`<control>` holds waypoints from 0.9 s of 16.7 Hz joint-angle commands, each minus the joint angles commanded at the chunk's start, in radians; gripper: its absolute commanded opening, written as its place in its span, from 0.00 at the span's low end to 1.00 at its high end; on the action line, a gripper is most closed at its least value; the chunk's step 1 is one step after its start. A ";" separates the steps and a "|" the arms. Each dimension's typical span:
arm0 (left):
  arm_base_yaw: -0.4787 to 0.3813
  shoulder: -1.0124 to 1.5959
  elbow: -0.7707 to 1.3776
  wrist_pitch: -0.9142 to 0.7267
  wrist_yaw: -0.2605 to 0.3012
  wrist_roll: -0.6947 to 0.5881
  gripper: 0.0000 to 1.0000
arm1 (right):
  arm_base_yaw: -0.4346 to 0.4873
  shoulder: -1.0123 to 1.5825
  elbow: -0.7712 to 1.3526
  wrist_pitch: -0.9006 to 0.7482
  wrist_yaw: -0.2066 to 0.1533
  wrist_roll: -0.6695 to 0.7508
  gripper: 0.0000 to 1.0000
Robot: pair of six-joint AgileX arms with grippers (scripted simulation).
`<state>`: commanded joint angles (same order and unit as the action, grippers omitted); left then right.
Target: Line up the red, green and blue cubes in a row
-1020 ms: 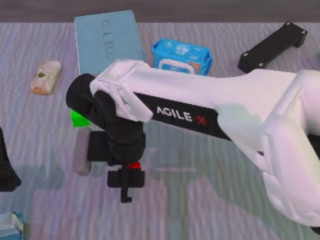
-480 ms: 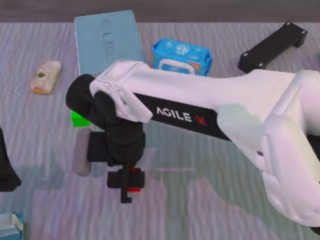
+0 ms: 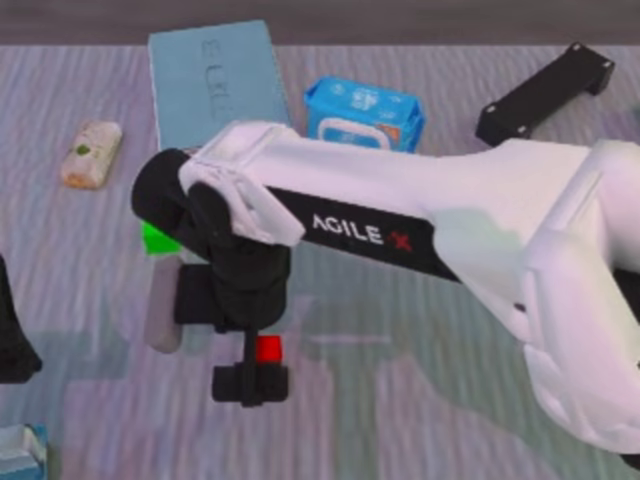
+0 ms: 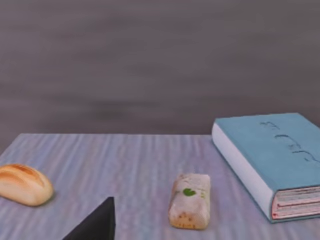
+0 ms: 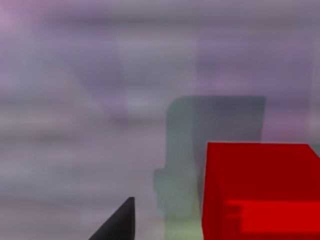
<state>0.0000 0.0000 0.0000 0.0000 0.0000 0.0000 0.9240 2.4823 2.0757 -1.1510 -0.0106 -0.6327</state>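
The right arm (image 3: 420, 240) fills the middle and right of the top view, reaching across to lower left of centre, where the right gripper (image 3: 251, 383) hangs over the table (image 3: 400, 400). The red cube (image 3: 267, 348) sits at the gripper, just above its black crossbar in the frame, with the wrist body right over it — whether the fingers pinch it or stand apart from it, I cannot tell from any view. The green cube (image 3: 154, 238) peeks out from under the arm's black elbow at middle left; the blue cube is not visible.

The right wrist view shows the red cube large at lower right, resting over the purple tabletop. The left wrist view shows a teal book (image 4: 272, 160), a small packet (image 4: 190, 201) and a bread roll (image 4: 22, 184) — the roll appears nowhere in the top view. The left arm (image 3: 12, 335) is parked at the left edge of the top view.
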 joint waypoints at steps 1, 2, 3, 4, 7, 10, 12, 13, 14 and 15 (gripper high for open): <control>0.000 0.000 0.000 0.000 0.000 0.000 1.00 | 0.000 0.000 0.000 0.000 0.000 0.000 1.00; 0.000 0.000 0.000 0.000 0.000 0.000 1.00 | 0.000 0.000 0.000 0.000 0.000 0.000 1.00; 0.000 0.000 0.000 0.000 0.000 0.000 1.00 | 0.000 0.000 0.000 0.000 0.000 0.000 1.00; 0.000 0.000 0.000 0.000 0.000 0.000 1.00 | 0.000 0.000 0.000 0.000 0.000 0.000 1.00; 0.000 0.000 0.000 0.000 0.000 0.000 1.00 | -0.002 0.000 0.004 -0.004 0.000 0.000 1.00; 0.000 0.000 0.000 0.000 0.000 0.000 1.00 | -0.003 -0.003 0.074 -0.075 0.000 0.002 1.00; 0.000 0.000 0.000 0.000 0.000 0.000 1.00 | 0.001 -0.007 0.145 -0.160 -0.001 -0.001 1.00; 0.000 0.000 0.000 0.000 0.000 0.000 1.00 | 0.003 -0.010 0.180 -0.200 -0.001 -0.003 1.00; 0.000 0.000 0.000 0.000 0.000 0.000 1.00 | 0.005 -0.014 0.210 -0.231 -0.001 -0.004 1.00; 0.000 0.000 0.000 0.000 0.000 0.000 1.00 | 0.005 -0.017 0.230 -0.251 -0.001 -0.004 1.00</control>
<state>0.0000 0.0000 0.0000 0.0000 0.0000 0.0000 0.9286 2.4648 2.3060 -1.4018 -0.0113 -0.6371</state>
